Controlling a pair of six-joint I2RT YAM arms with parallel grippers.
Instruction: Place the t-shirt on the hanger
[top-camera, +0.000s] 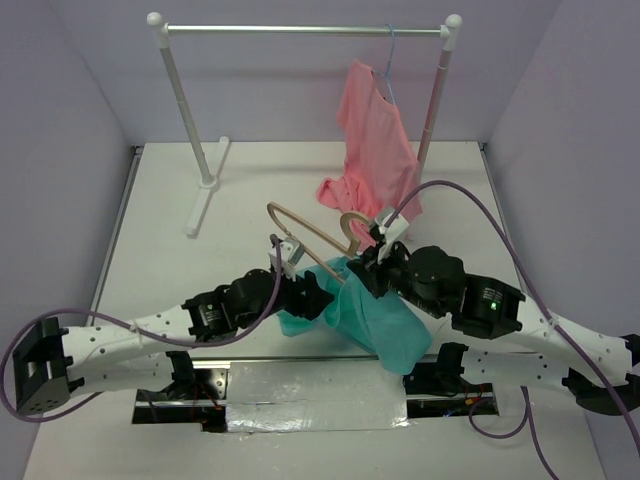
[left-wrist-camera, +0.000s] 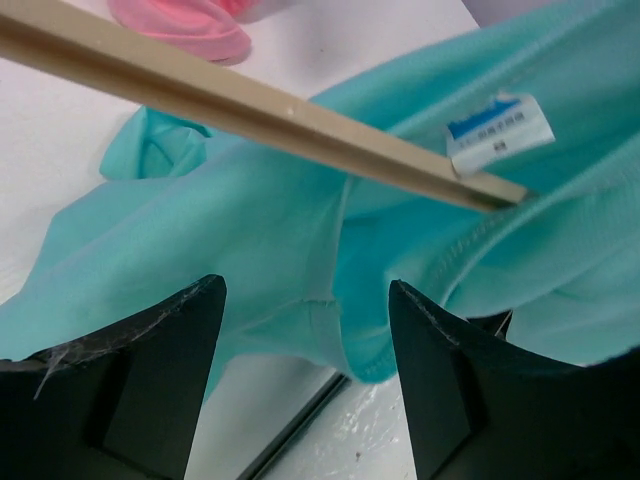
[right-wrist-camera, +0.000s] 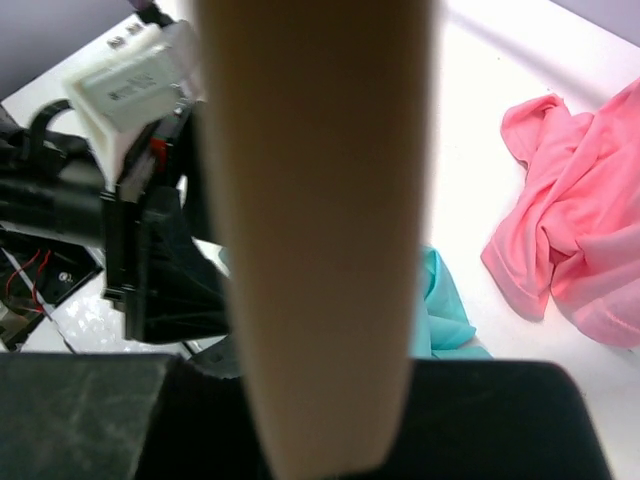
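Teal t-shirt (left-wrist-camera: 250, 250) collar sits below your wide-open left gripper (left-wrist-camera: 305, 300): pinch its hem and draw it along the hanger (left-wrist-camera: 250, 105), which your right gripper (top-camera: 368, 255) holds clamped.

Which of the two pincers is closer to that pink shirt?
The right. The right pincer sits just short of the pink shirt, clamped on the hanger; the left pincer is farther left, open over the t-shirt.

the hanger (top-camera: 318, 228) crosses over the t-shirt (top-camera: 385, 325) at the table's (top-camera: 160, 260) near middle; behind right, another shirt (top-camera: 375, 140) hangs on the rack (top-camera: 300, 30).
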